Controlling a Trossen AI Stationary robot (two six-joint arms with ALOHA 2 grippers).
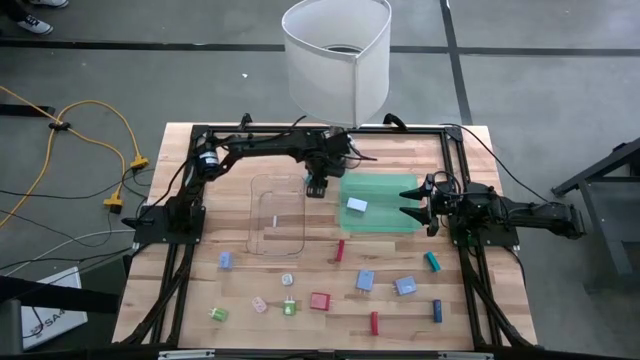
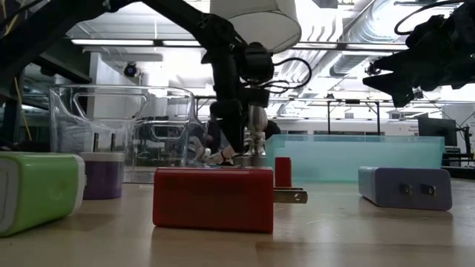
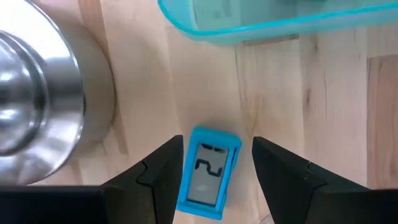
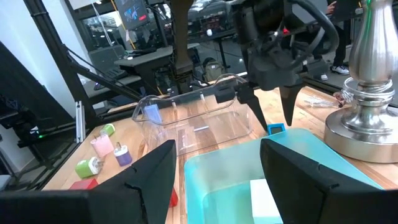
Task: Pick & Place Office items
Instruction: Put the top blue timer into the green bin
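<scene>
My left gripper (image 3: 214, 171) straddles the small blue timer (image 3: 208, 173) at centre frame, jaws apparently not touching it; my right gripper (image 1: 413, 203) waits agape over the green tray (image 1: 385, 225)

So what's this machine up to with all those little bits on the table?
It is sorting small office items into trays. The left pincer hangs over a small blue gadget with a screen, its fingers open on either side, beside the lamp base and the green tray. The right pincer waits open at the green tray's other edge; one white piece lies inside. A clear tray sits nearby, and most pieces, like the red block, remain scattered.
</scene>
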